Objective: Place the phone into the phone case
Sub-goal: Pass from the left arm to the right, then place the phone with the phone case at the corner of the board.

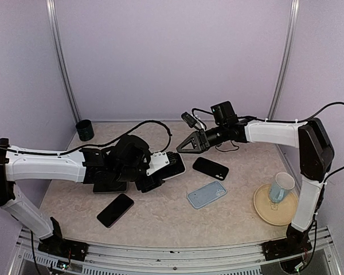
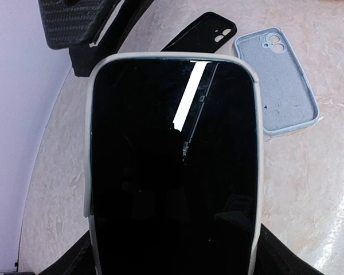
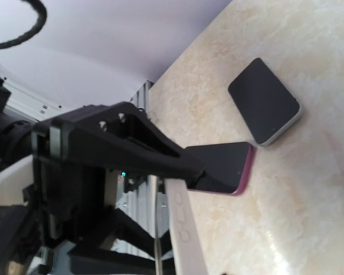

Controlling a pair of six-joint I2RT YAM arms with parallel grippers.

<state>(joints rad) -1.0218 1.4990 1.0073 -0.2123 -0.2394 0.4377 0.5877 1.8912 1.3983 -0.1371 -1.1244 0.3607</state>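
Left gripper [image 1: 163, 169] clamps phone [image 2: 172, 154] sitting in case [image 2: 257, 143] (right gripper [image 1: 186, 144] hovers close by, gap unclear); seating looks nearly done, next press edges home.

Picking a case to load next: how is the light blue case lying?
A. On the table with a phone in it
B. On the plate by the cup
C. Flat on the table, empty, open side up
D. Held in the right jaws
C: the light blue case lies flat on the table beside the black case, its raised rim and bare inside facing up, with no phone in it.
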